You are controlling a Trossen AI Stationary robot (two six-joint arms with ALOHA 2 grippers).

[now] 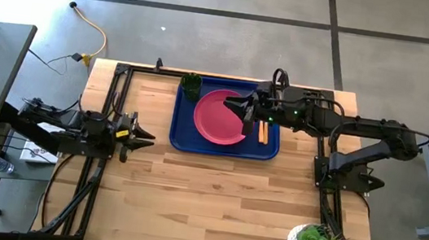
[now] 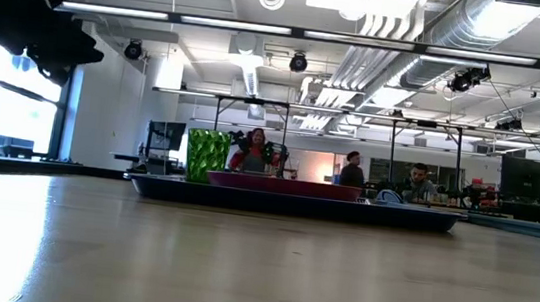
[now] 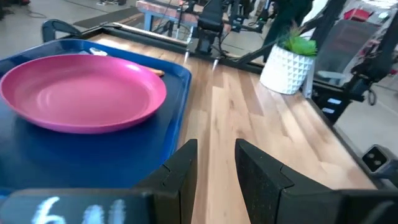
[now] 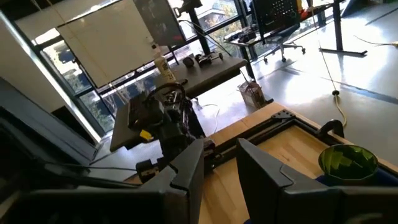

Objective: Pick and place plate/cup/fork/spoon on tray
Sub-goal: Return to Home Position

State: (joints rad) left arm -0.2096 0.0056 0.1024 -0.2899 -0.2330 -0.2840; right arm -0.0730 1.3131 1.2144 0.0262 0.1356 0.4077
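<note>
The bench [image 2: 238, 268] lies nearest me; on it the tray [image 1: 182, 135] carries the plate [image 1: 216, 120], the cup [image 1: 191, 84] and the fork [image 1: 263, 132]. My right end effector [image 1: 242, 107], spread and empty, hangs over the plate's right edge. The fork lies just right of it, long axis near-far. The left end effector [image 1: 145, 136], spread too, waits at left.
</note>
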